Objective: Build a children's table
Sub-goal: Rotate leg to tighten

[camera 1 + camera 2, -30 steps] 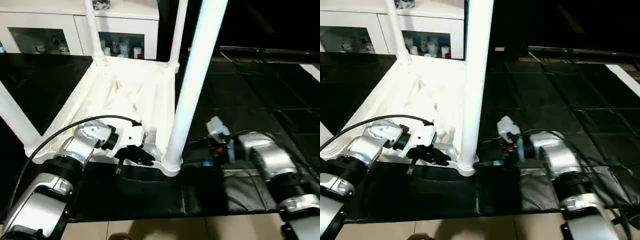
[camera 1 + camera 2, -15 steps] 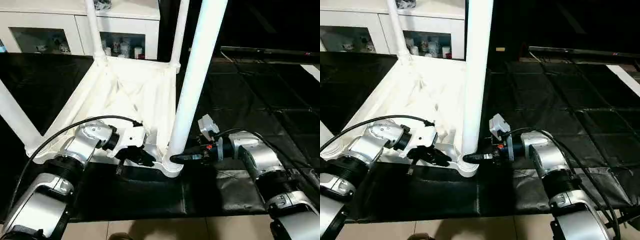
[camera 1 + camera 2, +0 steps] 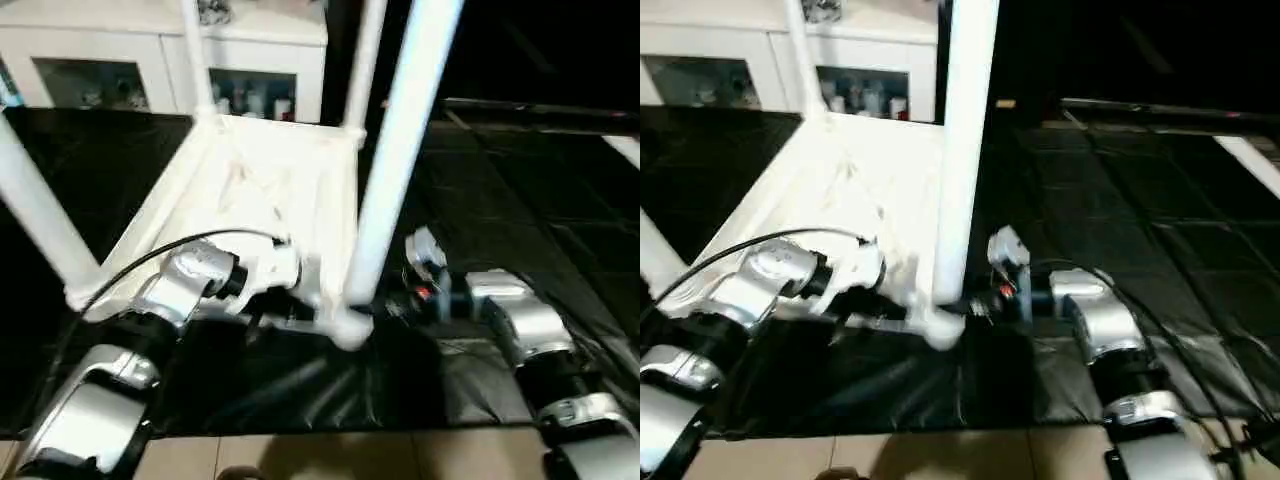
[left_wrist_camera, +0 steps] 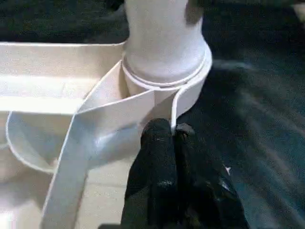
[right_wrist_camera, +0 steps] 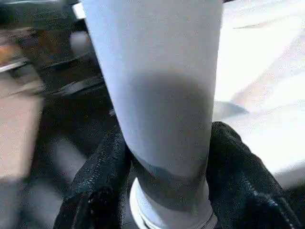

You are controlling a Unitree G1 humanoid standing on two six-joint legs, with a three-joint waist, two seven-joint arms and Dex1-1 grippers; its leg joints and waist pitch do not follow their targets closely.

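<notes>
Right gripper (image 5: 167,191) apparently around table leg (image 3: 395,170)

no text, label, brand, number or sign that i can read anywhere. nothing printed on what i can see of the table (image 3: 262,185) or the leg (image 5: 157,90). small items behind the cabinet (image 3: 250,60) glass too blurred to make out any lettering.
</notes>
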